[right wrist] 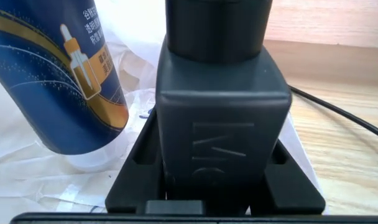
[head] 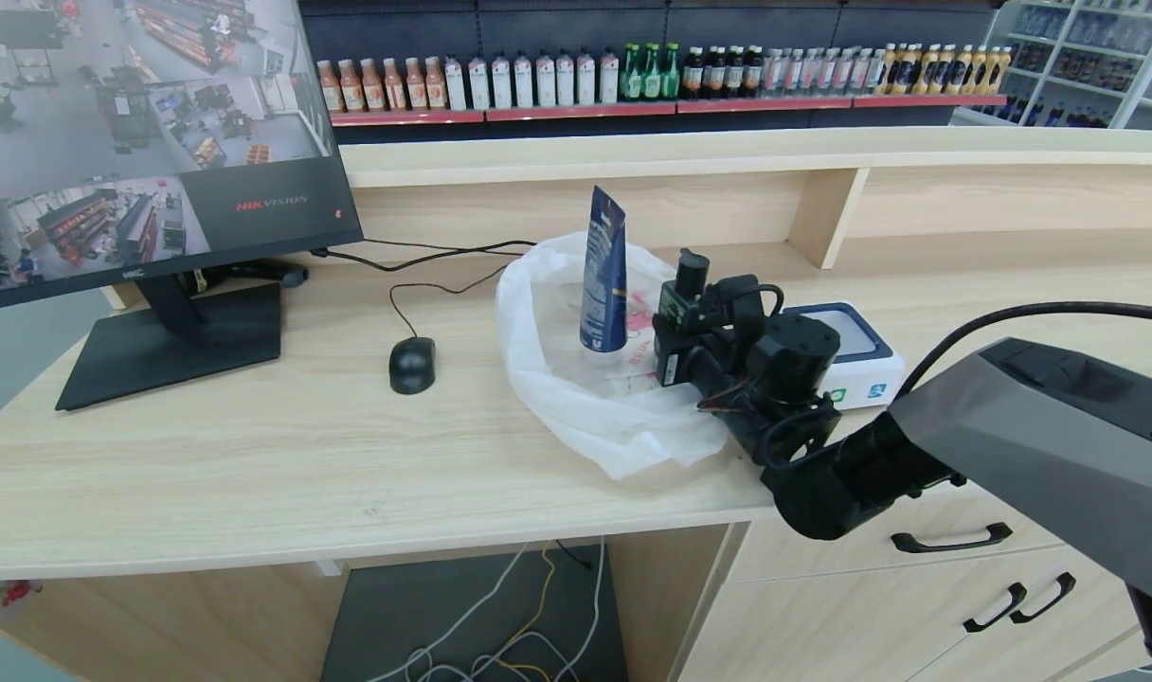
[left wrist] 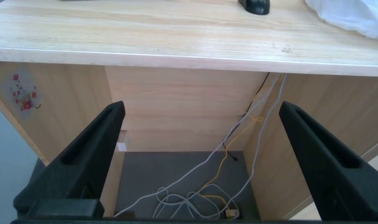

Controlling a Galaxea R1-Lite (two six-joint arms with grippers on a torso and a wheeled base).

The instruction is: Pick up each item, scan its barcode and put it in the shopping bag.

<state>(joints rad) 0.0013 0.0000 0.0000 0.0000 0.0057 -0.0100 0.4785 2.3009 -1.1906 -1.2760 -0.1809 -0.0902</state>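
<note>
**Right claw [head: 675,341] clamps a dark capped bottle [head: 688,284] upright at the shopping bag's [head: 557,398] 3 o'clock edge.**
The bottle's face has embossed lettering. At its 9 o'clock a blue tube [head: 604,275] with a dropper picture stands cap-down in the bag. A white scanner box [head: 846,346] sits at 3 o'clock. The left claw [left wrist: 201,162] is spread wide and holds nothing, roughly level with the surface [left wrist: 176,37].

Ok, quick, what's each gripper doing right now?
Left gripper: open, holding nothing.
Right gripper: closed on the dark bottle.
</note>
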